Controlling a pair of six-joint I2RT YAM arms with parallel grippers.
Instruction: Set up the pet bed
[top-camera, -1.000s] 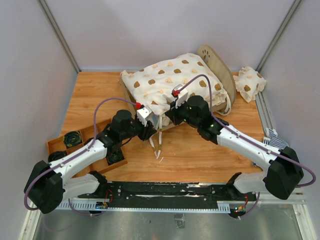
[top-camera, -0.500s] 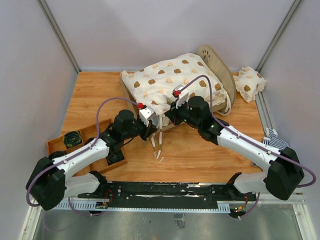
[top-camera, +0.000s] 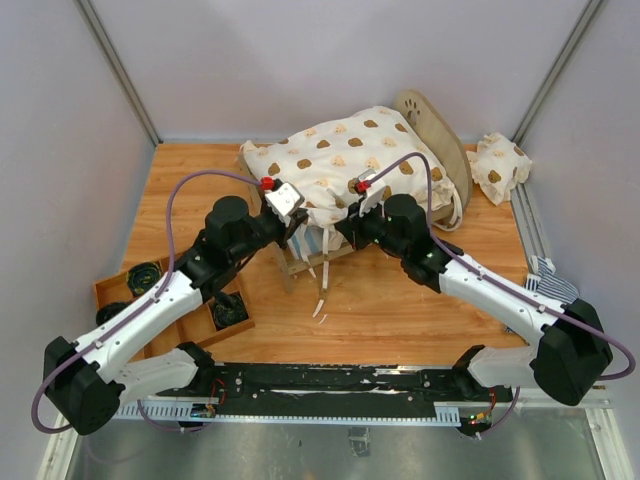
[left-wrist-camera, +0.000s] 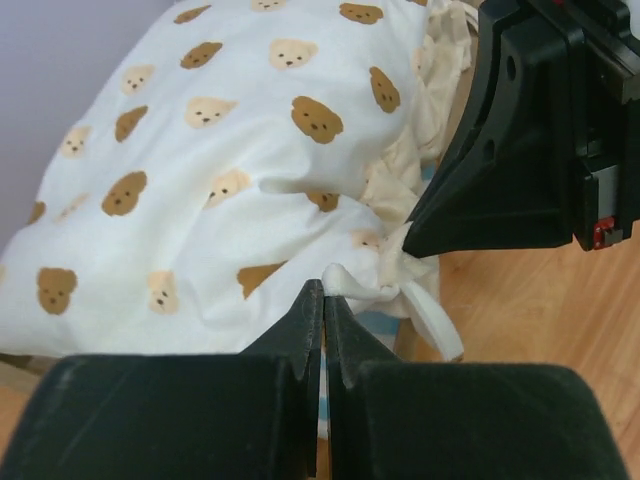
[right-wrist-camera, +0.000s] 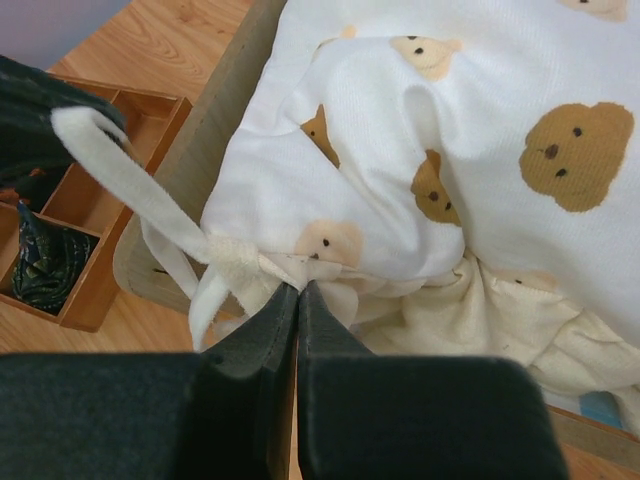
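Pet bed (top-camera: 445, 140): small plywood frame, arched headboard with paw cutout. It stands at the far middle of the table (top-camera: 200, 180), headboard toward the right rear. Dressed with a bear-print cover (top-camera: 340, 160), which hides nearly all of the striped mattress (top-camera: 314, 241) (a sliver of blue shows at the near corner).

Handling, as judged: the frame is light and stiff, thin ply, likely to skid or tip if the cloth is tugged hard. Best gripped by a rail or the footboard edge, not the cutout. Cover and mattress are soft, limp and prone to bunching; take them by the corner gather or the ties.

Left claw (left-wrist-camera: 322, 290): fully closed at the near corner. A white tie strap (right-wrist-camera: 120, 160) runs from it to the knot (right-wrist-camera: 235, 262), so it appears to pinch that strap.

Right claw (right-wrist-camera: 297, 290): fully closed, tips buried in the gathered cover fabric just beside the knot, pinching it.

Also present: small bear-print pillow (top-camera: 498, 165), off the bed at the right rear; compartmented wooden tray (top-camera: 105, 288), near left.
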